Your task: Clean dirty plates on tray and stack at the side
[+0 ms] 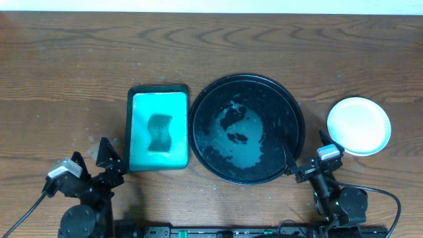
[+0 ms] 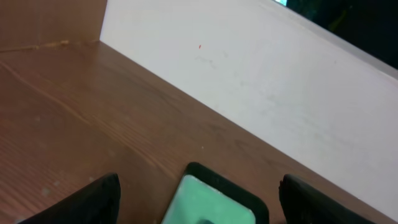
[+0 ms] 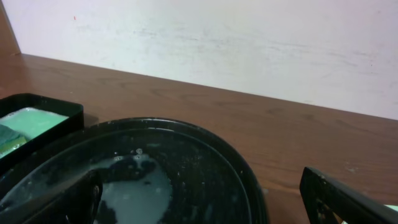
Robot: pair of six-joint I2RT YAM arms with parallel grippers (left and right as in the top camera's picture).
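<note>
The round black tray (image 1: 248,129) lies at mid-table, wet with a pale puddle and droplets, and holds no plates. It also fills the lower left of the right wrist view (image 3: 186,174). White plates (image 1: 359,125) sit as one stack on the table right of the tray; I cannot tell how many. My left gripper (image 1: 109,158) is open and empty near the front edge, left of the tray; its fingers frame the left wrist view (image 2: 199,205). My right gripper (image 1: 305,158) is open and empty at the tray's front right rim, seen in its wrist view (image 3: 205,199).
A rectangular black dish (image 1: 157,127) of teal liquid with a dark sponge (image 1: 158,132) in it stands left of the tray. Its corner shows in the left wrist view (image 2: 214,199) and the right wrist view (image 3: 37,121). A white wall runs behind the table.
</note>
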